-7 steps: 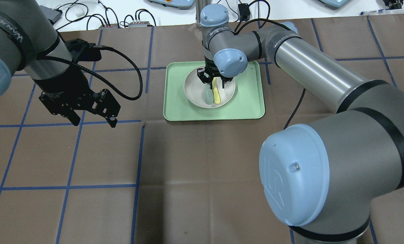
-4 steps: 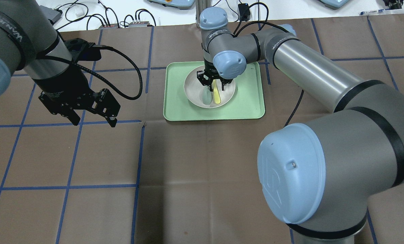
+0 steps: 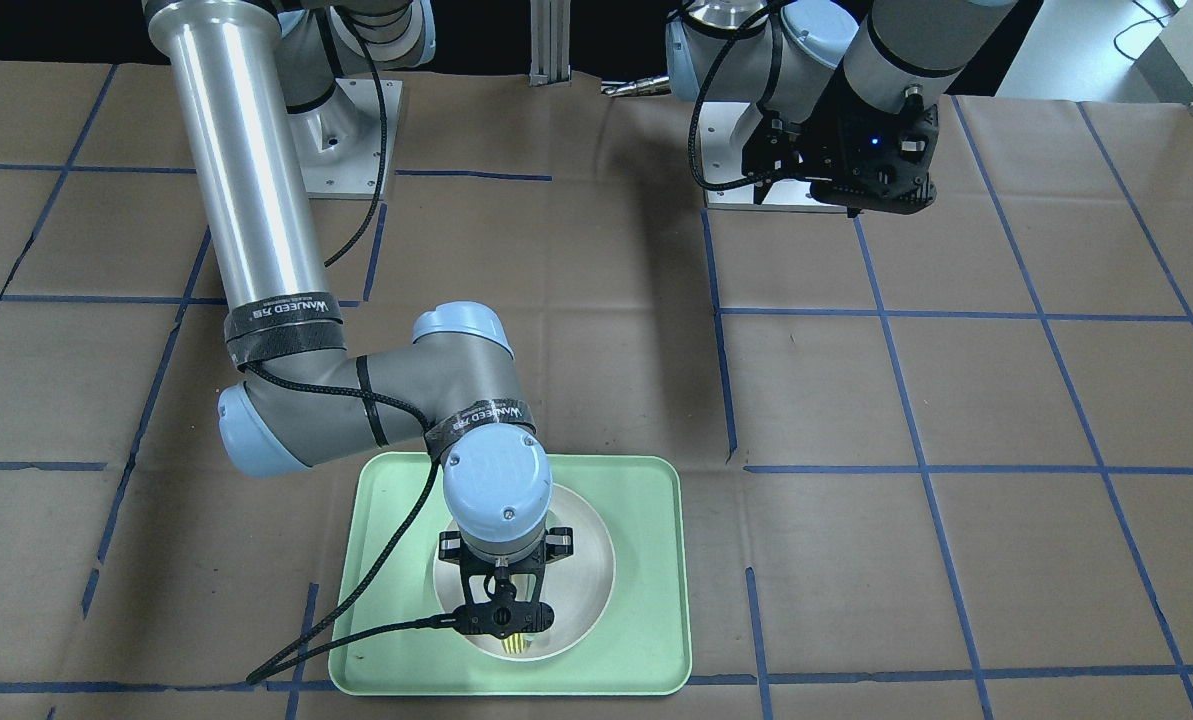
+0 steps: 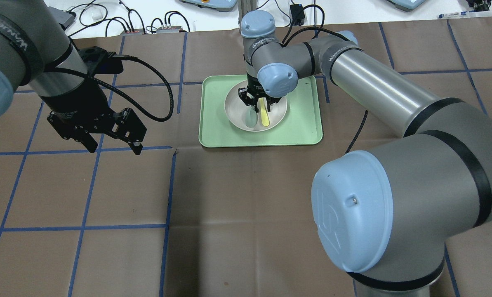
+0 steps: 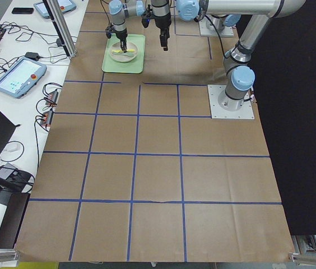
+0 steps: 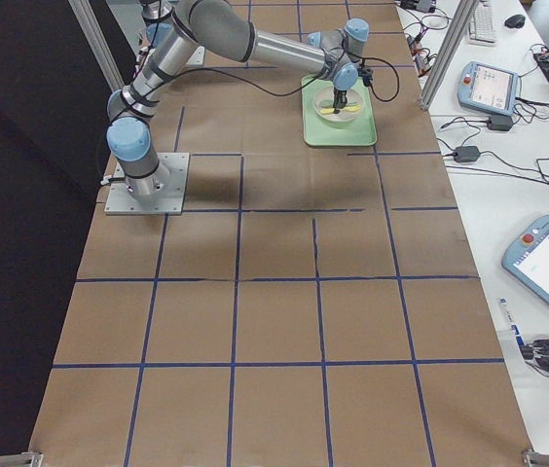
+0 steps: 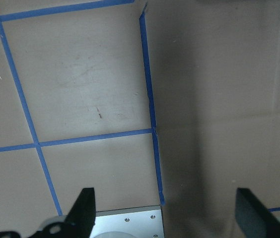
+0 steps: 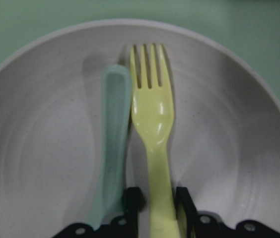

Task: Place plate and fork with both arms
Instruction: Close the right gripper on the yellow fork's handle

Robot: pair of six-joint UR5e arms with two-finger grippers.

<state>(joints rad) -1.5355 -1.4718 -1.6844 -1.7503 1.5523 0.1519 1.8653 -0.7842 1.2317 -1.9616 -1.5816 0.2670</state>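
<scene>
The off-white plate [image 4: 237, 111] lies on the mint-green tray [image 4: 303, 132]. The pale-yellow fork [image 4: 264, 118] lies in it, beside a grey-green spoon [image 4: 252, 119]. My right gripper [image 4: 262, 108] is down in the plate. In the right wrist view its fingers [image 8: 132, 198] stand close on either side of the fork's handle [image 8: 160, 188], with the tines [image 8: 147, 64] pointing away over the plate [image 8: 40, 124]. My left gripper [image 4: 114, 142] is open and empty above the bare table on the left. Its fingertips [image 7: 85, 206] are spread wide.
The tray [image 3: 646, 600] sits at the table's far side from the robot. Brown paper with blue tape lines covers the table. Cables and boxes [image 4: 159, 29] lie past the far edge. The left arm's base plate [image 7: 130, 223] shows below its gripper.
My right gripper has narrowed its fingers around the fork's handle and shifted slightly left in the plate. The left arm has not moved.
</scene>
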